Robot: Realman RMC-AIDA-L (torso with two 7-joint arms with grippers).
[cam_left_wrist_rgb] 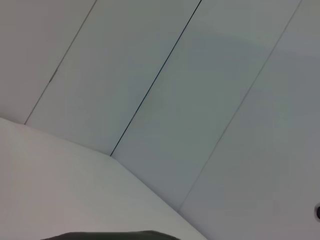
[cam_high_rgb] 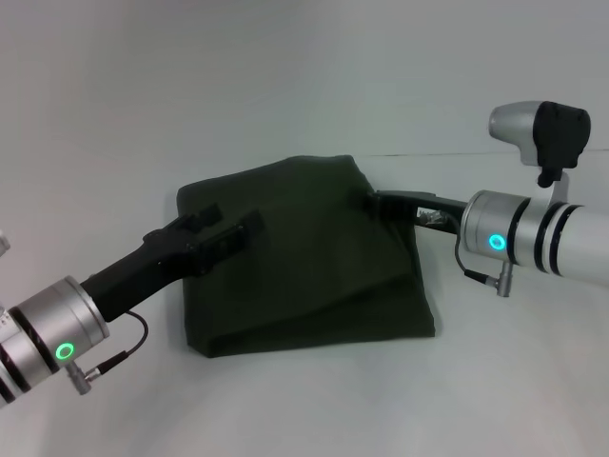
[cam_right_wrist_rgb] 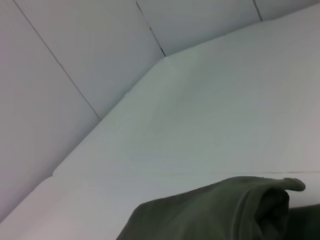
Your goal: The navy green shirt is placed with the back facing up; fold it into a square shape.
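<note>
The dark olive-green cotton shirt point(cam_high_rgb: 304, 257) lies folded into a rough square on the white surface point(cam_high_rgb: 285, 105). The left gripper point(cam_high_rgb: 224, 233) rests on its left part, the right gripper point(cam_high_rgb: 390, 205) at its right edge; the left one's fingers are open, the right one's nearly closed.

A bare test enclosure (lab-type) is indicated: a plain white table point(cam_high_rgb: 95, 114) is bounded by seamed white wall panels point(cam_left_wrist_rgb: 210, 100) beyond the grippers.

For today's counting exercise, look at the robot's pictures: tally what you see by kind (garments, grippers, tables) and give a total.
Garments: 1, the shirt, dark green and folded, lying on the table.
Grippers: 2, the left gripper over the shirt's left part and the right gripper at its right edge.
Tables: 1, the white table.
Total: 4
</note>
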